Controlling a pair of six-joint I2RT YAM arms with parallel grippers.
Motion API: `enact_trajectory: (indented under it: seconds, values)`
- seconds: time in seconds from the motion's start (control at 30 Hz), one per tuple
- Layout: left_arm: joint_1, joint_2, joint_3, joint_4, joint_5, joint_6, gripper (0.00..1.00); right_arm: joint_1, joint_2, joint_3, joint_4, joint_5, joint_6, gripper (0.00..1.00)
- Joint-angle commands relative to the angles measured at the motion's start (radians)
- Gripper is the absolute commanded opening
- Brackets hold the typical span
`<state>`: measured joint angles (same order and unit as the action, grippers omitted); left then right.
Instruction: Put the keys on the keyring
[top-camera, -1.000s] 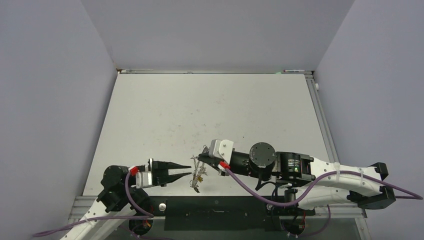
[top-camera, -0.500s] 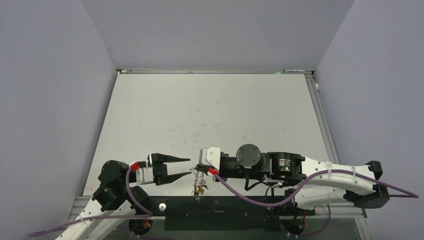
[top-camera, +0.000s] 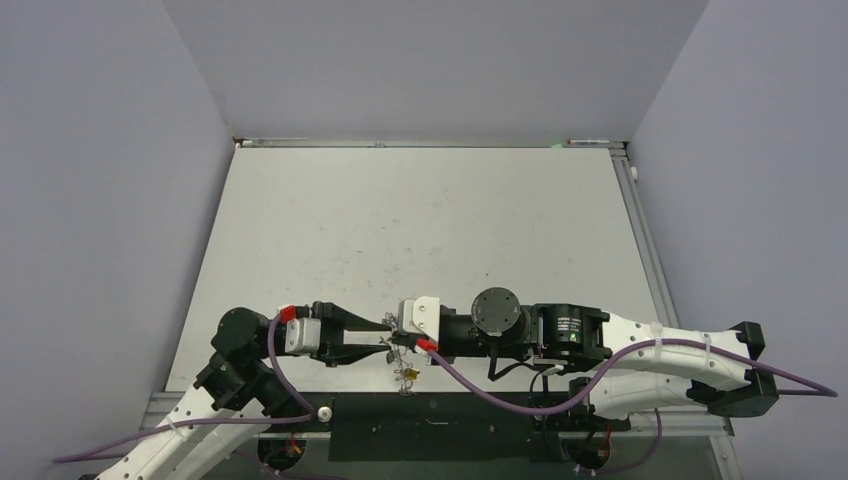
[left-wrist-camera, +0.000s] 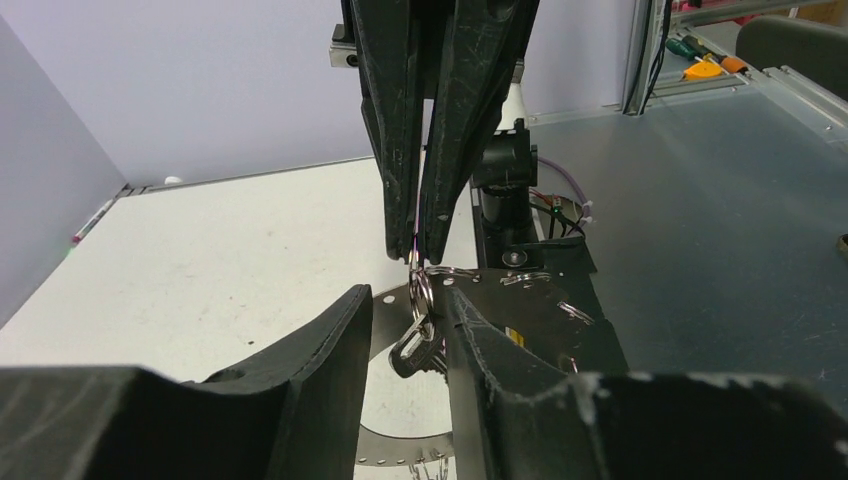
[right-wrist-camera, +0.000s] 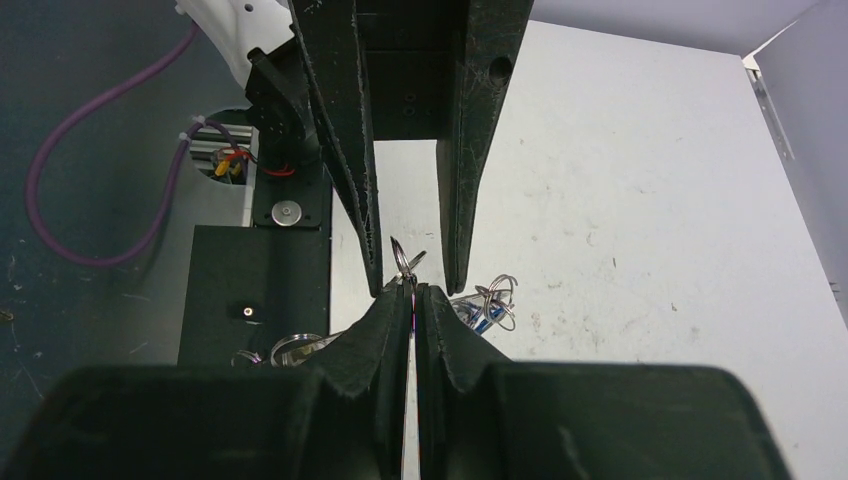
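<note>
Only up close: key (left-wrist-camera: 414, 352) between parted left fingers (left-wrist-camera: 335, 340); perhaps untouched

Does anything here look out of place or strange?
No. A few small metal rings show against the black base plate between the arms, but they are part of the bunch hanging from the right gripper.

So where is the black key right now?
In the left wrist view the black key hangs from a small ring pinched by the right gripper, between the fingers of the open left gripper, by the table's near edge.
</note>
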<state>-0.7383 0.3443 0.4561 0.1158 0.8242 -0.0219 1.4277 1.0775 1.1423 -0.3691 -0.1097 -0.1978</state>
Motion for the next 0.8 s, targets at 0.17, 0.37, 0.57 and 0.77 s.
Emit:
enact_trajectory:
  seconds: [0.17, 0.37, 0.57, 0.77]
  values:
    - [-0.004, 0.035, -0.006, 0.123, 0.017, -0.094, 0.19, -0.006, 0.002, 0.053, 0.088, -0.031, -0.013, 0.05]
    - [-0.004, 0.064, 0.005, 0.09, 0.011, -0.089, 0.07, -0.006, 0.004, 0.047, 0.111, -0.042, -0.012, 0.05]
    - [0.0, 0.089, 0.053, 0.01, -0.02, -0.095, 0.0, -0.008, 0.005, 0.041, 0.139, -0.029, -0.008, 0.06]
    - [0.016, 0.044, 0.067, -0.046, -0.09, -0.074, 0.0, -0.032, -0.017, 0.022, 0.125, 0.022, 0.013, 0.48]
